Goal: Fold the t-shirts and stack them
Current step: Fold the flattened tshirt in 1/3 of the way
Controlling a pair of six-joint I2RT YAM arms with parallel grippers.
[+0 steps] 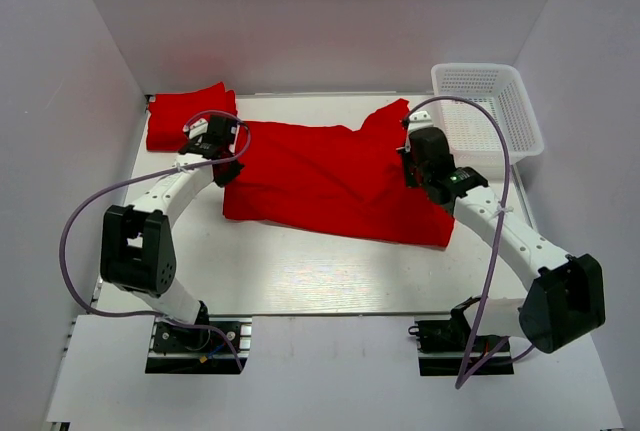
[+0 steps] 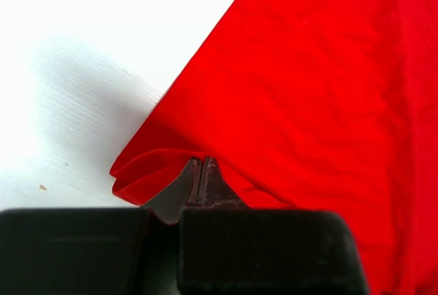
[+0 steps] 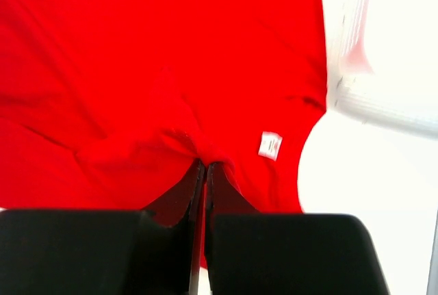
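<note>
Arm bases: both are fixed at the near edge of the white table [image 1: 300, 271], and purple cables loop out from each.
Left arm pose: the elbow is bent out to the left, and the forearm slants away and to the right, ending at the cloth's left edge.
Right arm pose: the elbow sits low at the near right, and the forearm slants away and to the left, ending over the cloth's right part.
Left gripper [image 2: 202, 165]: the jaws are pressed together on a raised fold at the edge of the spread t-shirt [image 1: 320, 176]. The fingertips are sunk in that fold, so how much cloth lies between them is hard to tell.
Right gripper [image 3: 205, 166]: it is clenched on a pucker of the same shirt, and cloth gathers into the tips. A small white label [image 3: 270, 145] lies just beside it to the right.
Cut off: the black gripper bodies fill the bottom of both wrist views and hide the cloth beneath them.
Spread t-shirt position: it lies mid-table between the two grippers, rumpled. Its right far corner is bunched beside the right gripper.
Folded t-shirt [image 1: 185, 119]: it is at the far left corner of the table, beyond the left gripper, which partly covers it in the top view. Whether it touches the spread shirt cannot be told.
Basket [image 1: 480, 76]: the white mesh basket is at the far right and shows only as a blur in the right wrist view.
</note>
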